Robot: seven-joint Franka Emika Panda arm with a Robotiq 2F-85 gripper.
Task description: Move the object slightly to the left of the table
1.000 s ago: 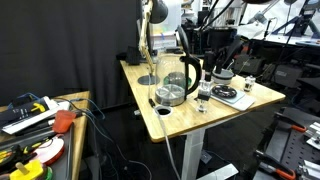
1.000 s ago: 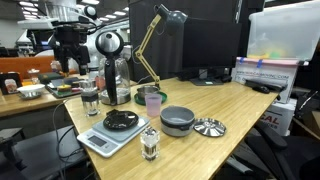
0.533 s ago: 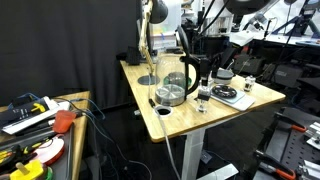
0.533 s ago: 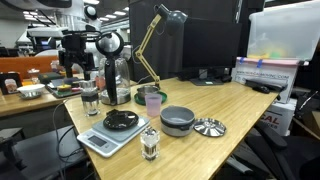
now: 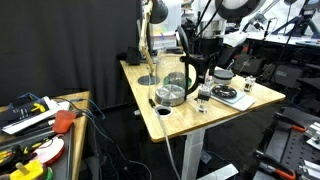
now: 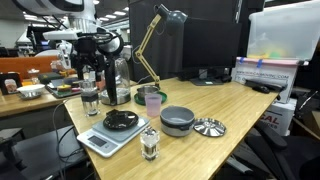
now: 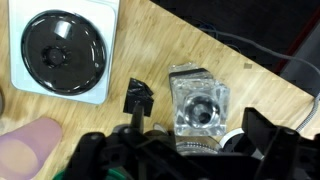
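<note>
The small clear glass (image 6: 90,98) stands near the edge of the light wood table (image 6: 240,110), beside the white scale (image 6: 105,140). It also shows in an exterior view (image 5: 203,100). In the wrist view the glass (image 7: 197,105) lies straight below, seen from above. My gripper (image 6: 89,78) hangs open a little above it, also seen in an exterior view (image 5: 203,72). In the wrist view my gripper (image 7: 185,150) has its dark fingers spread to either side of the glass, not touching it.
A large glass pot (image 6: 115,80) with a black handle stands just behind the glass. A pink cup (image 6: 152,100), a grey bowl (image 6: 178,120), a lid (image 6: 209,127), a second small jar (image 6: 150,145) and a desk lamp (image 6: 160,30) share the table. Black tape (image 7: 137,97) marks my gripper's fingertip.
My gripper has moved sideways and slightly down, from beyond the table edge to a spot over the small glass. Nothing on the table has moved.
</note>
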